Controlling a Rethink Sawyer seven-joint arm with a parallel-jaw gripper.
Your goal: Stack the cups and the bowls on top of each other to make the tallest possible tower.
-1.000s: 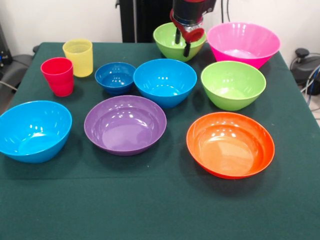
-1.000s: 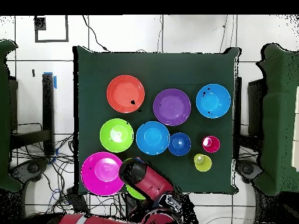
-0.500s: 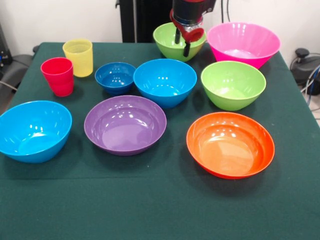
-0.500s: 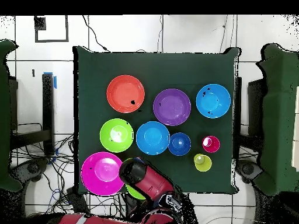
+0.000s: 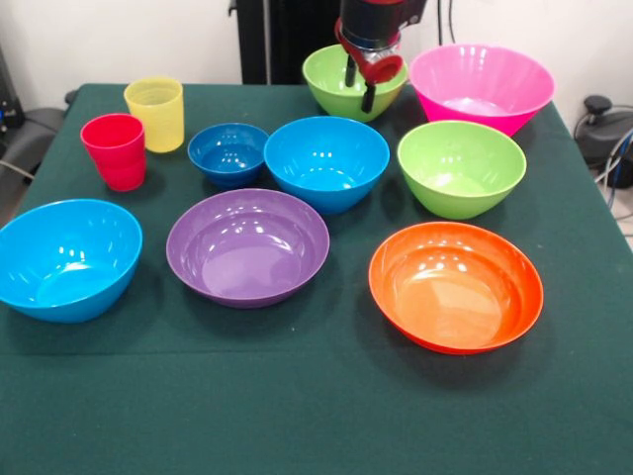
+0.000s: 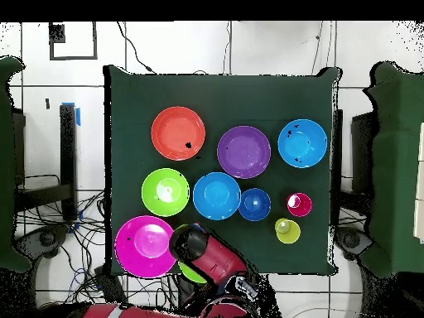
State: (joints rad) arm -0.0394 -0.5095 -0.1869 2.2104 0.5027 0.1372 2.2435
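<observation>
At the table's far edge in the front view, you see the gripper [image 5: 360, 87] hanging over the rear lime green bowl [image 5: 336, 81], fingers apart and holding nothing; every bowl and cup sits unstacked. From overhead, the arm [image 6: 207, 257] hides most of that bowl beside the pink bowl [image 6: 143, 246].

The red and black arm [image 6: 207, 257] covers a lime green bowl [image 6: 192, 273] beside the pink bowl [image 6: 145, 246].
</observation>
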